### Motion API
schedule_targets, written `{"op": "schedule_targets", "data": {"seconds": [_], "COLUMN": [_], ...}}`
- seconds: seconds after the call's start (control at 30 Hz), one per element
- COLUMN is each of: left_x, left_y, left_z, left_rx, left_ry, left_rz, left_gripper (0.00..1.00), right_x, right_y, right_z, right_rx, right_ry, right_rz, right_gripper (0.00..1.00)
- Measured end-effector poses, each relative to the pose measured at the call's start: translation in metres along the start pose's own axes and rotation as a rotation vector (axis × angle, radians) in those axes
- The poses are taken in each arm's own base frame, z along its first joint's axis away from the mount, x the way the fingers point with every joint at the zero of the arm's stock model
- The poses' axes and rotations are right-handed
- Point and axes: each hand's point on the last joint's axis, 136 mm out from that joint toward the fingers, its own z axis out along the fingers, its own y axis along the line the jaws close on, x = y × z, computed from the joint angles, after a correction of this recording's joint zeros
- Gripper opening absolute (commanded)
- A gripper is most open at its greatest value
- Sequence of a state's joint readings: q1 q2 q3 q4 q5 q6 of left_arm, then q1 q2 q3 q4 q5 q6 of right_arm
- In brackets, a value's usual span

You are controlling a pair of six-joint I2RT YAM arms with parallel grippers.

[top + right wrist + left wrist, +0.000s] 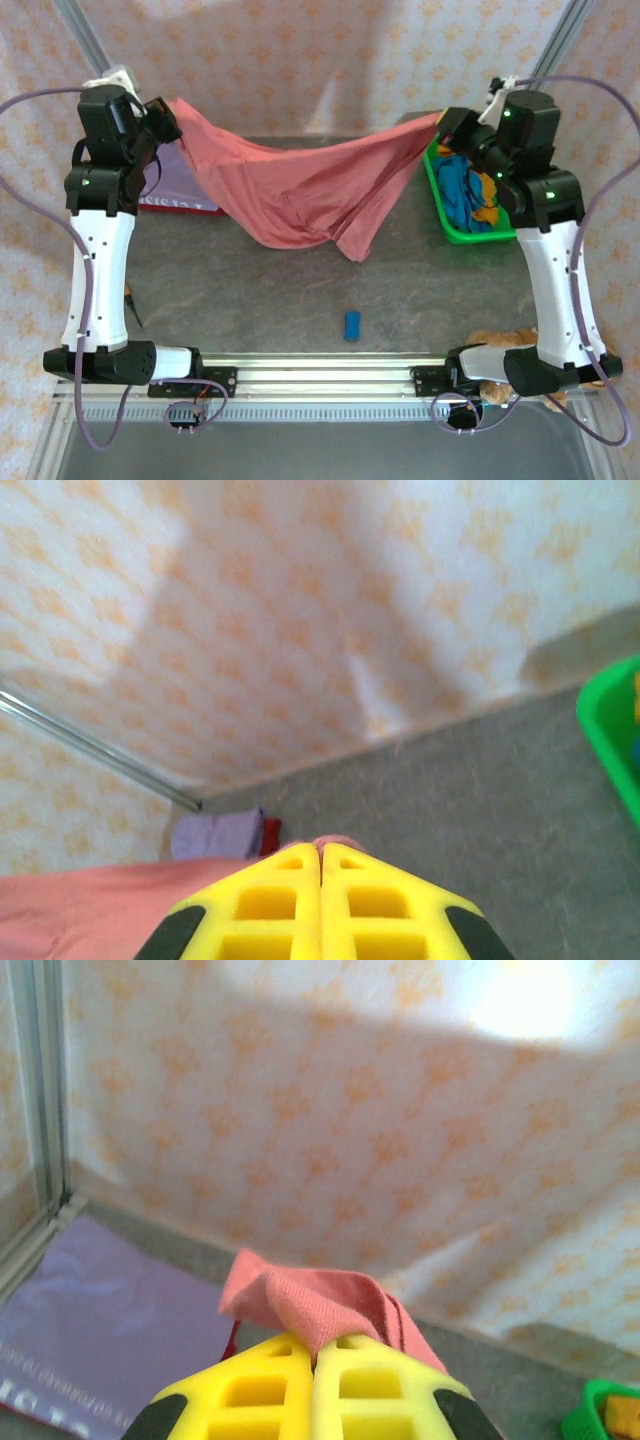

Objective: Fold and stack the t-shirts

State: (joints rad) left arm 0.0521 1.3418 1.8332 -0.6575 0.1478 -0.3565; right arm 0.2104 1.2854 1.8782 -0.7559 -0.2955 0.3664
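A large salmon-pink t-shirt hangs in the air, stretched between both arms above the grey table. My left gripper is shut on its left corner. In the left wrist view a fold of the pink cloth sticks out from between the closed yellow fingers of that gripper. My right gripper is shut on the shirt's right corner, and a sliver of pink cloth shows at the tips of the gripper. A lilac t-shirt lies folded on a dark red one at back left.
A green basket at the right holds blue and orange shirts. A small blue block lies near the front middle. A brown teddy bear sits by the right arm's base. Patterned curtain walls close the back.
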Motion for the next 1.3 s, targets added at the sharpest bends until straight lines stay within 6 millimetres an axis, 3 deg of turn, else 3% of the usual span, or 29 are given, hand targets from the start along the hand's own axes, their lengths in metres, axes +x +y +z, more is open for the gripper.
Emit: {"op": "schedule_targets", "data": {"seconds": [0.23, 0.43, 0.6, 0.8, 0.93, 1.3], "left_x": [-0.062, -0.098, -0.127, -0.144, -0.151, -0.163], "left_y": [-0.025, -0.034, -0.042, -0.040, -0.044, -0.044], "left_z": [-0.035, -0.074, -0.118, -0.164, -0.184, -0.228], "left_rx": [0.065, 0.081, 0.105, 0.086, 0.095, 0.087], "left_ry": [-0.184, -0.343, -0.497, -0.634, -0.678, -0.770], "left_rz": [0.065, 0.107, 0.141, 0.195, 0.214, 0.236], "left_gripper": [0.00, 0.00, 0.00, 0.00, 0.00, 0.00], "right_x": [-0.034, -0.050, -0.067, -0.087, -0.094, -0.098], "right_y": [0.018, 0.031, 0.045, 0.064, 0.073, 0.088], "right_z": [-0.028, -0.047, -0.075, -0.117, -0.146, -0.190], "right_rx": [-0.026, -0.071, -0.120, -0.186, -0.231, -0.319], "right_ry": [-0.118, -0.186, -0.260, -0.362, -0.414, -0.465], "right_rz": [-0.033, -0.041, -0.048, -0.056, -0.042, -0.010], "right_gripper": [0.00, 0.00, 0.00, 0.00, 0.00, 0.00]}}
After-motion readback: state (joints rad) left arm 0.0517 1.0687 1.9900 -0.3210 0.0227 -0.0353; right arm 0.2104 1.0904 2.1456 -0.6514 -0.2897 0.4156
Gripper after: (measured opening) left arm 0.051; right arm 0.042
